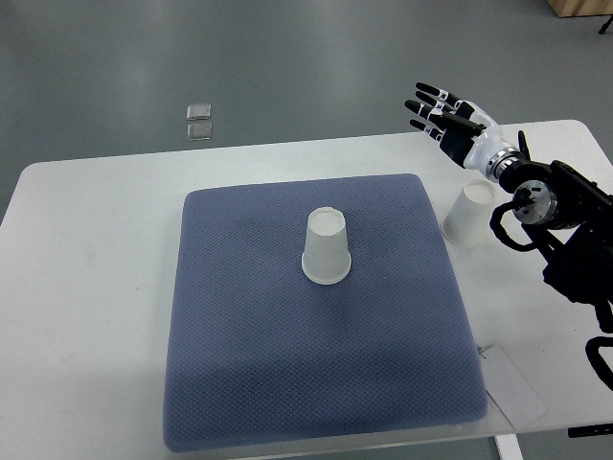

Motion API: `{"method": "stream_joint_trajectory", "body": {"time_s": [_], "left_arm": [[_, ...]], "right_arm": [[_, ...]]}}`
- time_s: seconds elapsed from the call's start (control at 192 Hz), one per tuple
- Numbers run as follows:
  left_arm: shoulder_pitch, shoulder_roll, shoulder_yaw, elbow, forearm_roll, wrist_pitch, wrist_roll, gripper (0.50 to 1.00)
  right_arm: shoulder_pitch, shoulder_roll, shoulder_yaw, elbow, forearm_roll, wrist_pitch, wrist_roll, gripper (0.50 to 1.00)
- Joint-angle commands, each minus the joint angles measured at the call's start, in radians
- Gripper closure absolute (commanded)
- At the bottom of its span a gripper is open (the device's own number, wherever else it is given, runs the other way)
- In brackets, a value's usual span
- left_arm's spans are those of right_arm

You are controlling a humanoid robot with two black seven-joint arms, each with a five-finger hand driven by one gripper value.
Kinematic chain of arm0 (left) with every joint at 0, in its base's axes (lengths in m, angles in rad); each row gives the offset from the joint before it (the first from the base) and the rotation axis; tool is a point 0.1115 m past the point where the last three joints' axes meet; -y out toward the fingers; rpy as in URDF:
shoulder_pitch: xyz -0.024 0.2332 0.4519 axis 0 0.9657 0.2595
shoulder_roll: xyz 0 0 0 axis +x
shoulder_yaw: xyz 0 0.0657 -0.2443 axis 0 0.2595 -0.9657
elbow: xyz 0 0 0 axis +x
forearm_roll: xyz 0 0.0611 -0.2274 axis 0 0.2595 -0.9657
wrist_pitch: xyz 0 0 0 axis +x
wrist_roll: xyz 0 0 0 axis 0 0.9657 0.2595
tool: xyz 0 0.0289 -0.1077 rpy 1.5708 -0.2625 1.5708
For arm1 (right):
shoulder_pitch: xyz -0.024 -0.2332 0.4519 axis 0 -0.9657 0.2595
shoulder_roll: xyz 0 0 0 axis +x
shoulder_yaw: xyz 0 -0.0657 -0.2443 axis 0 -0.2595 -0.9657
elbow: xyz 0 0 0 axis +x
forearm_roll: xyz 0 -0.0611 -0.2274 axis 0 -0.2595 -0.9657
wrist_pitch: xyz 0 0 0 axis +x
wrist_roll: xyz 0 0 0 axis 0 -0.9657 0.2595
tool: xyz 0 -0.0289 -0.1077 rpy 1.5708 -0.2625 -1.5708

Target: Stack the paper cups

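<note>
Top view. I count two paper cups, both upside down, one right hand, one mat and one counter. My right hand hangs over the far right part of the counter with its fingers stretched out and spread, holding nothing; my left hand is out of view. The nearer cup stands on the bare counter just below and beside the wrist, at the edge of the blue mat. The second cup stands well away from the hand, toward the left, in the middle of the mat. I judge both cups light, thin-walled and easily crushed or tipped. I would take hold around the side wall, nearer the stiffer closed base on top, with a gentle squeeze, since the smooth paper may slip.
</note>
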Motion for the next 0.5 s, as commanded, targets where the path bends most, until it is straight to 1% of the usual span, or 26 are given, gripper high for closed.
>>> {"method": "stream_joint_trajectory", "body": {"time_s": [0.0,0.494], "left_arm": [[-0.002,0.000,0.000,-0.002,0.001,-0.001,0.000,0.500],[0.007,0.000,-0.002,0.008,-0.006,-0.001,0.000,0.500]], "right_arm": [[0.000,0.001,0.000,0.001,0.000,0.000,0.000,0.589],[0.008,0.008,-0.002,0.001,-0.003,0.000,0.000,0.589]]}}
